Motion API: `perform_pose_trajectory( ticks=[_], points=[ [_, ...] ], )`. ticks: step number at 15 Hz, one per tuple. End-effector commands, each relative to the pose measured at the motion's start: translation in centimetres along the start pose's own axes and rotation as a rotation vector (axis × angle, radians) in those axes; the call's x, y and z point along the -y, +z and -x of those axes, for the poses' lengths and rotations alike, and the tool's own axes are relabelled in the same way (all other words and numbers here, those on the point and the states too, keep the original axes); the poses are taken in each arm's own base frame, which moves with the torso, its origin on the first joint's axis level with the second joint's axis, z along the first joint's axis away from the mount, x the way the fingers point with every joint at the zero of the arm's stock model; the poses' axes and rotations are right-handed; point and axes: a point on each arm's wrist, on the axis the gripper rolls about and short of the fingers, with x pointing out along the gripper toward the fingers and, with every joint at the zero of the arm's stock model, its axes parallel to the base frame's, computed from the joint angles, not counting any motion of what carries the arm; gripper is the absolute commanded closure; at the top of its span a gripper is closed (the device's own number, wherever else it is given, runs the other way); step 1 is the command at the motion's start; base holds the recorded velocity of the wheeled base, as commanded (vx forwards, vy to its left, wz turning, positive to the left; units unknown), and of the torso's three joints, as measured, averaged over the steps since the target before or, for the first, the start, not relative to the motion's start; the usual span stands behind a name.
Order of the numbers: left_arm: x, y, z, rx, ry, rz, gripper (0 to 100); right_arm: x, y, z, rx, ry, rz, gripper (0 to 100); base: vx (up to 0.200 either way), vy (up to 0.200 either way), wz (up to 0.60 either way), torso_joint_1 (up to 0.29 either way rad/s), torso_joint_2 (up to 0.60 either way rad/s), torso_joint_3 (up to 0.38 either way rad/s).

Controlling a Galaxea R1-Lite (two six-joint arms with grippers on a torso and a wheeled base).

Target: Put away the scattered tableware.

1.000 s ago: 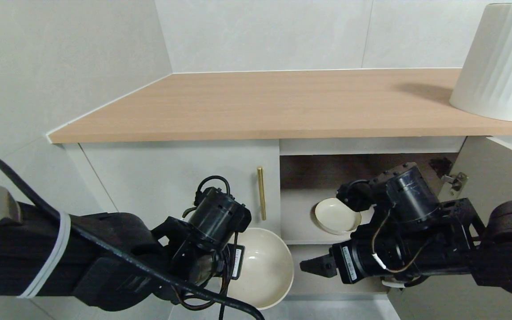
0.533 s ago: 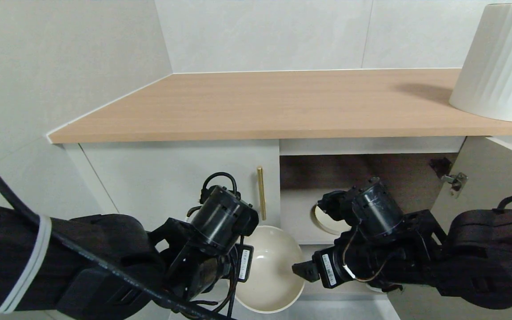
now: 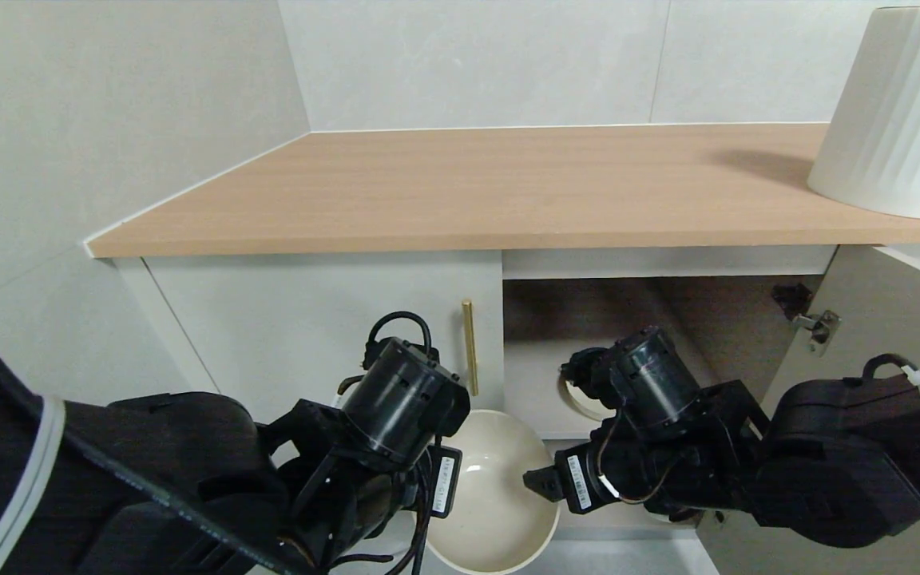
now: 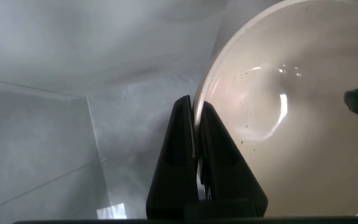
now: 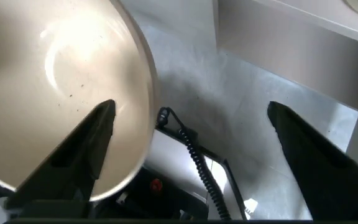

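Handover looks near: right gripper (image 5: 190,111) has moved in, fingers spread wide astride the bowl (image 3: 500,495) at three o'clock; left gripper (image 4: 196,134) fingers pinch its nine-o'clock rim.

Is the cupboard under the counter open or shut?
Half open. The right door is swung out, showing its hinge and a small dish inside; the left door, with the gold handle, is shut.

Head camera looks down at the cabinet (image 3: 316,319); both wrist cameras view the bowl (image 3: 496,491) close up.
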Motion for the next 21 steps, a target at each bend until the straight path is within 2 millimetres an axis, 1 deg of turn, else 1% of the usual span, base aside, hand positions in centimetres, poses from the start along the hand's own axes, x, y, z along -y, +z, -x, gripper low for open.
perform_pose_trajectory(
  ticks=[1, 14, 15, 18, 21],
  points=[
    [0.05, 0.0, 0.12, 0.003, -0.001, -0.001, 100, -0.03, -0.04, -0.27, 0.002, 0.002, -0.002, 100, 0.0, 0.0, 0.0, 0.0, 0.0, 0.0],
    [0.12, -0.12, -0.14, -0.004, 0.004, -0.005, 100, -0.02, -0.06, -0.34, 0.006, 0.002, -0.005, 100, 0.0, 0.0, 0.0, 0.0, 0.0, 0.0],
    [0.12, -0.12, -0.14, -0.004, 0.004, -0.006, 0, -0.02, -0.06, -0.34, 0.006, 0.002, -0.005, 100, 0.0, 0.0, 0.0, 0.0, 0.0, 0.0],
    [0.12, -0.06, -0.09, -0.002, 0.003, -0.003, 0, 0.05, -0.27, -0.37, -0.003, -0.003, 0.0, 100, 0.0, 0.0, 0.0, 0.0, 0.0, 0.0],
    [0.15, -0.1, -0.17, -0.004, 0.004, -0.005, 0, 0.19, -0.75, -0.92, -0.028, -0.019, 0.013, 100, 0.0, 0.0, 0.0, 0.0, 0.0, 0.0]
  ],
)
